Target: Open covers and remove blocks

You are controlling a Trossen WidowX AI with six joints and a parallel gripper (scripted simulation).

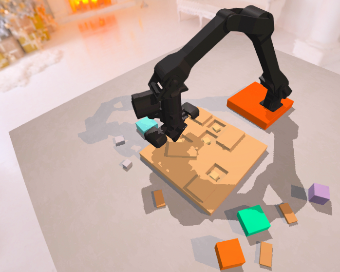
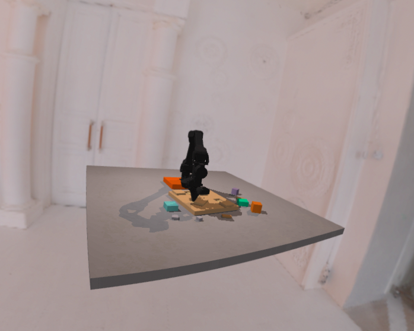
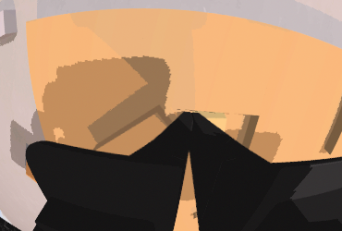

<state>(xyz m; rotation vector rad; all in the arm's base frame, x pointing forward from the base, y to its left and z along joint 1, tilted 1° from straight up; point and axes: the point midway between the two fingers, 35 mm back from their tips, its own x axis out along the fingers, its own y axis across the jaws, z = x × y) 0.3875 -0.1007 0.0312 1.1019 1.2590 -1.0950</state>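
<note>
Hand (image 1: pixel 176 137) closed, nothing between the fingers, tips down on the puzzle board (image 1: pixel 237 155) near its corner. A swivelled cover (image 1: pixel 180 150) lies just below the fingertips; a small tan block (image 1: pixel 206 140) sits in its well just beside. Cyan block (image 1: pixel 145 124) on the desk (image 1: pixel 76 187) beside the hand.

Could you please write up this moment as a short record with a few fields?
arm: reaches from its orange base plate over the puzzle board
gripper: gripper shut, holding nothing, tips down at the board's corner nearest the cyan block
open wells with blocks: four in view, such as one
cover by the gripper: cover lies turned askew
table beside board: green block, orange block, purple cube
</note>
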